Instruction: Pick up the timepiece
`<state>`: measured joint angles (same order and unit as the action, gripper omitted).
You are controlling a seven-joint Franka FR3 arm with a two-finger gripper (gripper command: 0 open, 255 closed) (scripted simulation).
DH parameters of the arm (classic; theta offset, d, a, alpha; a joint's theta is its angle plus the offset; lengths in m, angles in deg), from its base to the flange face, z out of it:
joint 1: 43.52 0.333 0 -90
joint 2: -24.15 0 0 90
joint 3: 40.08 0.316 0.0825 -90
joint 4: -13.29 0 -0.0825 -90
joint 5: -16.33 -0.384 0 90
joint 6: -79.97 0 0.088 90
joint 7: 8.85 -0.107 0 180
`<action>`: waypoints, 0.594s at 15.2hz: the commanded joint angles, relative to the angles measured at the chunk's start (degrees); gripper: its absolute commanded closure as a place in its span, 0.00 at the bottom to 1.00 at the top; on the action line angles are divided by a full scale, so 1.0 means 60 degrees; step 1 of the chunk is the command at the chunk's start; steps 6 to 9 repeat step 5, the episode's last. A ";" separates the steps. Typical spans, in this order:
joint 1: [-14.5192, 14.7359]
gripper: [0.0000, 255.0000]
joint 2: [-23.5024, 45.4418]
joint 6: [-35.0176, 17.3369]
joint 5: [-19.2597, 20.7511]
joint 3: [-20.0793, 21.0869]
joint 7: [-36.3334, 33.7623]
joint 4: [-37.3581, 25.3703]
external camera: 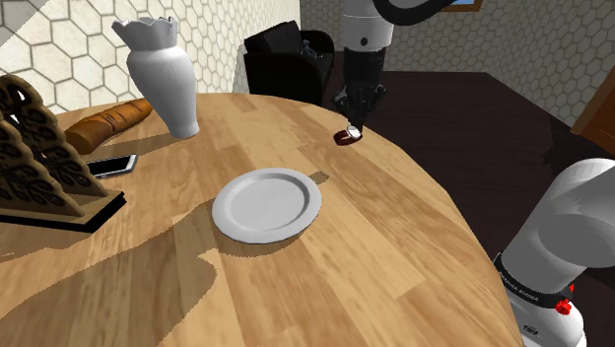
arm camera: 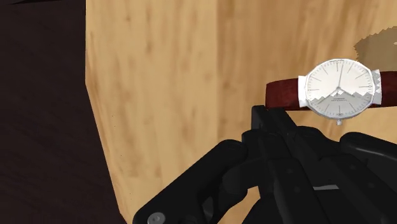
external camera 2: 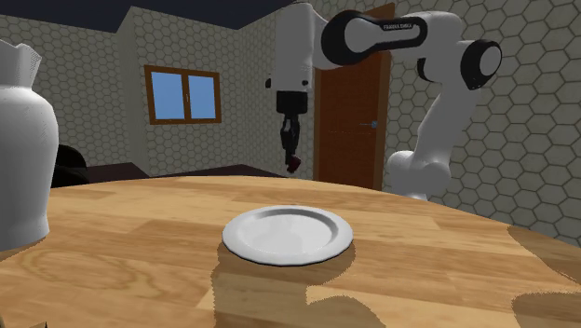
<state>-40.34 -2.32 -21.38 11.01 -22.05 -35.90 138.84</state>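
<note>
Black gripper appears clamped on dark-red strap of watch, white dial jutting to one side. Hold off-centre: raise slowly, straight up, no wrist swing, else watch may pivot loose. Beneath, wooden table, near its edge. Plate well apart.

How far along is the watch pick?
Done: gripper is shut on the watch, by its red strap. In hand: the lift; in the second exterior view the watch seems just clear of the table, though I can't be sure. Left: raise it plainly clear.
</note>
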 commanded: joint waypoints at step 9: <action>-0.0022 1.00 0.0034 0.0555 0.0034 -0.0039 -0.0001 -0.0584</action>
